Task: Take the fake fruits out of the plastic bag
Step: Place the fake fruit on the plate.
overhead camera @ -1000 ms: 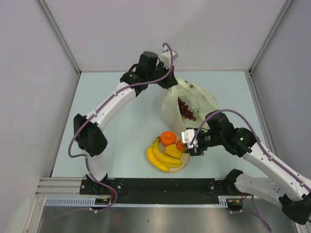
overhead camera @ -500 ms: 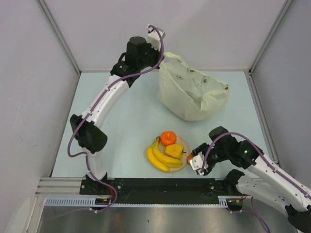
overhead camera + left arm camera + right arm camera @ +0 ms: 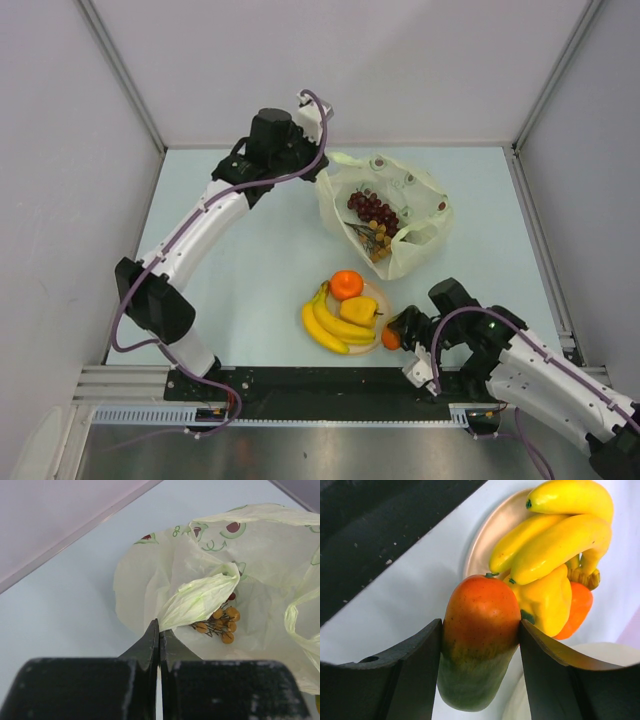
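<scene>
A: Holding the mango (image 3: 479, 635) snugly in the right gripper (image 3: 480, 650), just off the plate (image 3: 487, 535) at its near right edge.
B: Long axis?
A: Along the fingers, red end pointing at the plate.
B: Left gripper (image 3: 158, 630)?
A: Pinched shut on a flap of the bag (image 3: 240, 545), beyond the plate; grapes (image 3: 375, 210) inside, not yet out.
B: Next?
A: Probably setting the mango down plateward; right arm nearer.

Plastic bag (image 3: 412, 236) lies open on table (image 3: 250, 262) beyond plate (image 3: 380, 296), grape bunch (image 3: 372, 209) inside. Plate carries banana bunch (image 3: 328, 325), orange (image 3: 347, 284), yellow pepper (image 3: 359, 310). Right gripper (image 3: 393, 338) holds mango (image 3: 390, 340) at plate's right edge.
</scene>
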`<state>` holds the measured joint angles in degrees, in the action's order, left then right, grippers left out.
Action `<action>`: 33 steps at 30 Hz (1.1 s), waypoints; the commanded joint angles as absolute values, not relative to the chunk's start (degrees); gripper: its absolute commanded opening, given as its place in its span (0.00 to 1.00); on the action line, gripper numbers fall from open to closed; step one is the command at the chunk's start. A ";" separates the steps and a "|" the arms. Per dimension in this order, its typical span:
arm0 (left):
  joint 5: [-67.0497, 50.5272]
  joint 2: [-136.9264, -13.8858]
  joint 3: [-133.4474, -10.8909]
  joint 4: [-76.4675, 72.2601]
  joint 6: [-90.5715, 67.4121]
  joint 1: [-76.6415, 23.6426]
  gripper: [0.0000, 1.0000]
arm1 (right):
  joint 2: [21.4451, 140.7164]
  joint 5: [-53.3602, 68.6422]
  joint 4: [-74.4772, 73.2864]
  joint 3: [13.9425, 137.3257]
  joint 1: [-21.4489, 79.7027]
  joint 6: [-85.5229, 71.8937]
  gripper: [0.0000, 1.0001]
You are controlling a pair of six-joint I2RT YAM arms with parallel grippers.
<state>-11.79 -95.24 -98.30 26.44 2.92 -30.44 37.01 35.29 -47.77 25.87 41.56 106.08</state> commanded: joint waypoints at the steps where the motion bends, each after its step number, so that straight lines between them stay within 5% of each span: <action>1: -11.78 -90.97 -96.95 25.84 3.08 -30.85 0.00 | 37.70 39.46 -40.62 23.65 39.29 117.05 0.42; 8: -11.16 -89.03 -94.40 25.66 3.78 -31.20 0.00 | 41.39 40.96 -41.04 22.76 35.07 129.36 0.26; 22: -10.28 -86.49 -92.20 26.10 4.66 -31.20 0.00 | 50.97 49.39 -39.90 23.64 28.39 144.59 0.20; 27: -10.90 -86.57 -92.02 26.37 4.22 -31.20 0.00 | 45.63 49.92 -43.84 28.11 27.69 127.86 0.01; 33: -11.69 -87.71 -91.49 26.72 3.17 -31.20 0.00 | 34.03 50.28 -34.58 32.87 27.69 82.18 0.00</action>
<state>-10.79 -89.03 -92.25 27.16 3.51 -30.96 39.77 47.75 -42.92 28.08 27.88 106.76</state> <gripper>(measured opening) 0.006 0.621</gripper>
